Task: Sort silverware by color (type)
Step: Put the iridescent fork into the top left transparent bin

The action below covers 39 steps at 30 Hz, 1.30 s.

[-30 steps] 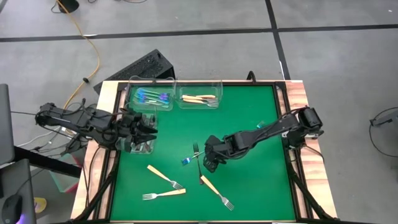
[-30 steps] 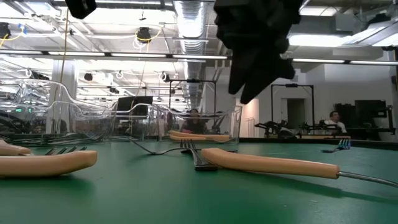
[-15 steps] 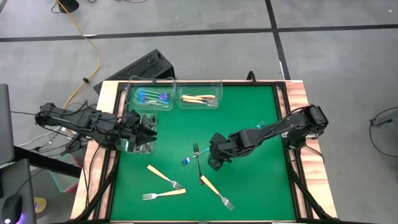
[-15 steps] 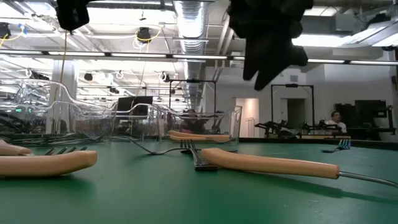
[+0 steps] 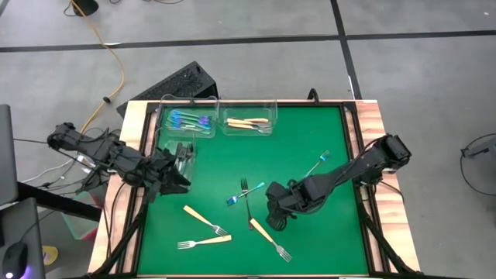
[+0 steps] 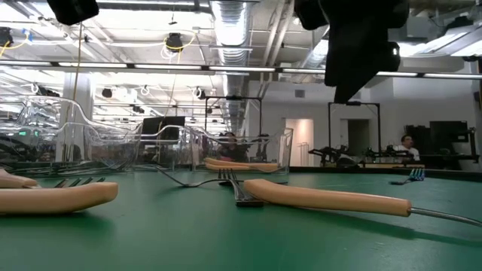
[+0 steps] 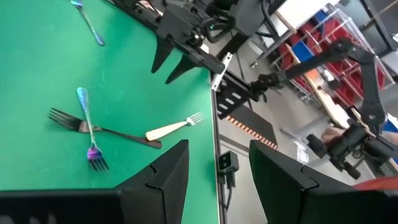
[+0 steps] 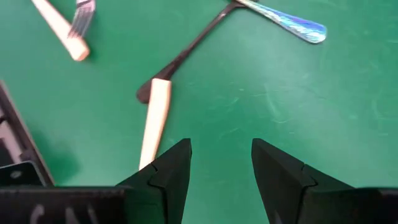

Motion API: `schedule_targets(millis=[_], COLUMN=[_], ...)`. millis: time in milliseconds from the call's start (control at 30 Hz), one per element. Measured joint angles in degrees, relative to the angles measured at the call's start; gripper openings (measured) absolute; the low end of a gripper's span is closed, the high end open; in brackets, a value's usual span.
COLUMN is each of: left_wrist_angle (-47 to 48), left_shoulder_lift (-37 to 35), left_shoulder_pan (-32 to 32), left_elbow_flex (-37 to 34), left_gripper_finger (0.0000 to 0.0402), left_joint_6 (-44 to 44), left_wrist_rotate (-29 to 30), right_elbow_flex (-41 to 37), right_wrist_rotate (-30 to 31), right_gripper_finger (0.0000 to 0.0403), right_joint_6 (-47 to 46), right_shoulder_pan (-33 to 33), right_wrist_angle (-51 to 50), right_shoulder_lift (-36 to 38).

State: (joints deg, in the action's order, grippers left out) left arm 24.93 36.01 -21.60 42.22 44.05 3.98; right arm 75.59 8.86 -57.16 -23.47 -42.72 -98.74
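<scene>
Right wrist view: my right hand [image 8: 219,168] hangs open, empty, beside the tan-handled fork [image 8: 153,122], its handle lying along my reach.

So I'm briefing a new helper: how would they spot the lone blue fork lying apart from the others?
On the green mat, look toward its right edge, beside the right arm. The blue fork lies alone there, slanted; the other loose blue fork crosses a dark one mid-table.

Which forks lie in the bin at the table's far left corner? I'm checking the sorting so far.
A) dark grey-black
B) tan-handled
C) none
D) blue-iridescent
D: in the high view the far left bin holds only blue-iridescent forks; the tan-handled forks are in the bin beside it.
</scene>
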Motion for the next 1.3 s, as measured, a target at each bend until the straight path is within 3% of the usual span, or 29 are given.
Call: schedule_targets(millis=[600, 867, 1100, 1300], left_wrist_angle=[-1.61, 1.34, 1.35, 1.33], left_shoulder_lift=[-0.02, 0.0, 0.0, 0.0], left_shoulder_pan=[-6.08, -6.26, -6.26, -6.26], left_elbow_flex=[-0.01, -0.01, -0.01, -0.01], left_gripper_finger=[0.0153, 0.0153, 0.0153, 0.0153], left_joint_6=[-1.41, -1.53, -2.86, -2.82], left_wrist_rotate=[9.1, 12.76, 14.59, 14.68], right_elbow_flex=[0.0, 0.0, 0.0, 0.0], right_wrist_rotate=[0.13, 5.45, 6.16, 8.47], right_gripper_finger=[0.0187, 0.0187, 0.0187, 0.0187], right_joint_6=[-0.44, -2.9, -7.8, -4.44], right_shoulder_pan=[-2.52, -0.94, 0.91, 0.98], right_wrist_angle=[2.92, -0.13, -2.08, 1.67], right_shoulder_lift=[0.0, 0.0, -0.02, -0.02])
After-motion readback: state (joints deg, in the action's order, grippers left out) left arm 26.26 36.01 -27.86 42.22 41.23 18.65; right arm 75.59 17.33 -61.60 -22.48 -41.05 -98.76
